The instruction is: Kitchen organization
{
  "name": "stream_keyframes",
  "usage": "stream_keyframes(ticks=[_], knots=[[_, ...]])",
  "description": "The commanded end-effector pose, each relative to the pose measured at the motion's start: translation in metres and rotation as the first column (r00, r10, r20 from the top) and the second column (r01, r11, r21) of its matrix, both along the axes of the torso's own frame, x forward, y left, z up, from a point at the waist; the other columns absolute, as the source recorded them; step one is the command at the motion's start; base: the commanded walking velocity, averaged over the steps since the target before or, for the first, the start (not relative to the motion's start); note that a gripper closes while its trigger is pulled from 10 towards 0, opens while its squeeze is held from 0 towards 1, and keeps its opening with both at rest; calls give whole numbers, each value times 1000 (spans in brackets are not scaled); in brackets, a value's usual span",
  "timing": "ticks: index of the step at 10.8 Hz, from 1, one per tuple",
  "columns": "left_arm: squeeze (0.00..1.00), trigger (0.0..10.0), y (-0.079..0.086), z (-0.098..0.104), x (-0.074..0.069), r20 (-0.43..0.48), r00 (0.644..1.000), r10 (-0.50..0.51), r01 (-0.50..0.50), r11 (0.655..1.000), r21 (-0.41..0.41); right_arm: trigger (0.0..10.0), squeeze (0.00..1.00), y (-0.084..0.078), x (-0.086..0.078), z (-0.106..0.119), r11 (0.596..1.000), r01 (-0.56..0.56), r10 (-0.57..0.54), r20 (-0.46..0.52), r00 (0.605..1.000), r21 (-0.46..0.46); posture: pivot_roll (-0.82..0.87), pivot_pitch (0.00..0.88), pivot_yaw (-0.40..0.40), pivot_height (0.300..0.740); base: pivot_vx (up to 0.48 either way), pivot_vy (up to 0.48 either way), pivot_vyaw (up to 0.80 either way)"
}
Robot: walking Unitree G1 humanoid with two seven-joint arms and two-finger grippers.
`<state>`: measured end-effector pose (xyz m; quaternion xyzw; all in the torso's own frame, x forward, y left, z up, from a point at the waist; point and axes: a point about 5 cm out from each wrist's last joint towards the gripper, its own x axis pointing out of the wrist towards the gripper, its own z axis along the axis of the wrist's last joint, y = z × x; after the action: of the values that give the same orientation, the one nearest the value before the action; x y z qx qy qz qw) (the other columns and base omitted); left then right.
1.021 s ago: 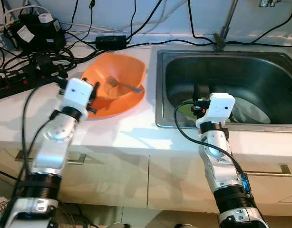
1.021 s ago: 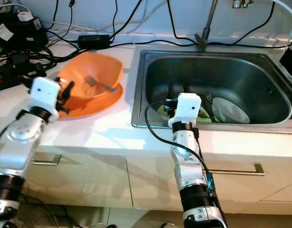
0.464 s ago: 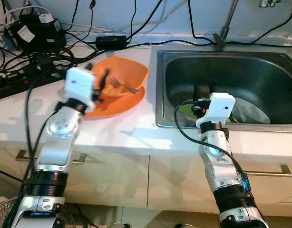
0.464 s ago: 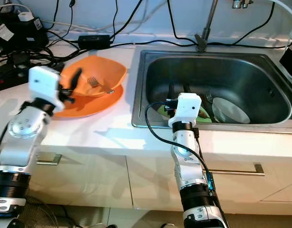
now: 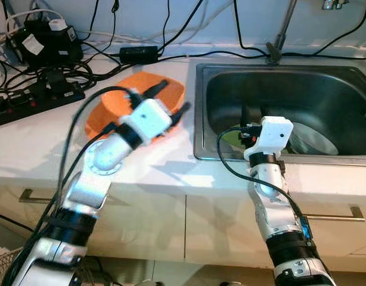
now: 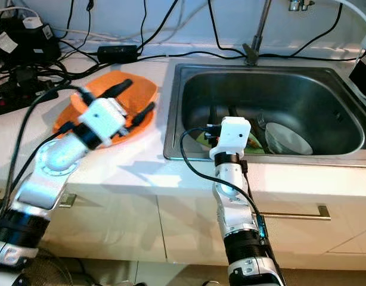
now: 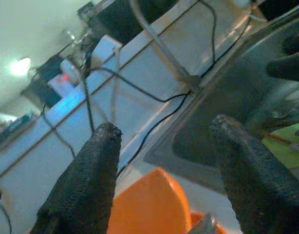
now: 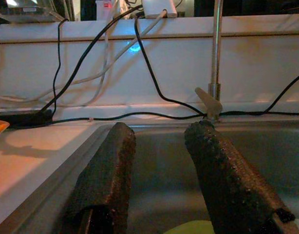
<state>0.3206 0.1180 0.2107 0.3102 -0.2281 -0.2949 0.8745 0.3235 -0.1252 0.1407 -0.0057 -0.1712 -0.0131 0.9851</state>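
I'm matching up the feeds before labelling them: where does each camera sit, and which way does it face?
Left eye view: on the head, looking down at the counter; both silver arms show, left gripper over the orange bowl.
Right eye view: on the head too, same scene; sink with a white bowl.
Left wrist view: along open fingers towards the sink's tap.
Right wrist view: along open fingers, from the right gripper over the sink towards the tap.
Shared: both wrist views show the tap.
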Motion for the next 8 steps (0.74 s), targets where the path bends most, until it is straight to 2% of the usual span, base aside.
stream_keyframes(ticks=[1, 2, 3, 4, 5, 6, 8], knots=[[196, 10000, -4, -2, 1, 5, 1000, -30, 29, 997, 75, 10000, 0, -1, -1, -16, 1000, 8, -8, -76, 997, -6, 41, 0, 72, 740, 0, 0, 0], [0, 10000, -6, -8, 1, -11, 999, -36, 37, 994, 105, 10000, 0, -1, -2, -17, 1000, 11, -11, -76, 997, -4, 41, 2, 74, 740, 0, 0, 0], [0, 10000, -7, -14, 2, -29, 999, -34, 38, 991, 131, 10000, 0, -2, -2, -17, 1000, 14, -14, -76, 997, -3, 40, 3, 73, 740, 0, 0, 0], [0, 10000, -6, -25, 5, -60, 998, -9, 21, 978, 209, 10000, 0, -2, -2, -17, 1000, 15, -15, -76, 997, -2, 44, 11, 73, 740, 0, 0, 0], [0, 10000, -4, -32, 7, -65, 998, 15, 2, 968, 252, 10000, 0, -2, -2, -17, 1000, 15, -16, -76, 997, -2, 43, 12, 74, 740, 0, 0, 0], [0, 10000, -1, -37, 14, -71, 994, 83, -63, 968, 245, 10000, 0, -2, -1, -17, 1000, 17, -17, -77, 997, -1, 39, 17, 76, 740, 0, 0, 0], [0, 10000, 0, -34, 21, -53, 990, 128, -112, 964, 240, 10000, 0, -3, -1, -18, 1000, 24, -23, -78, 997, 1, 38, 21, 74, 740, 0, 0, 0]])
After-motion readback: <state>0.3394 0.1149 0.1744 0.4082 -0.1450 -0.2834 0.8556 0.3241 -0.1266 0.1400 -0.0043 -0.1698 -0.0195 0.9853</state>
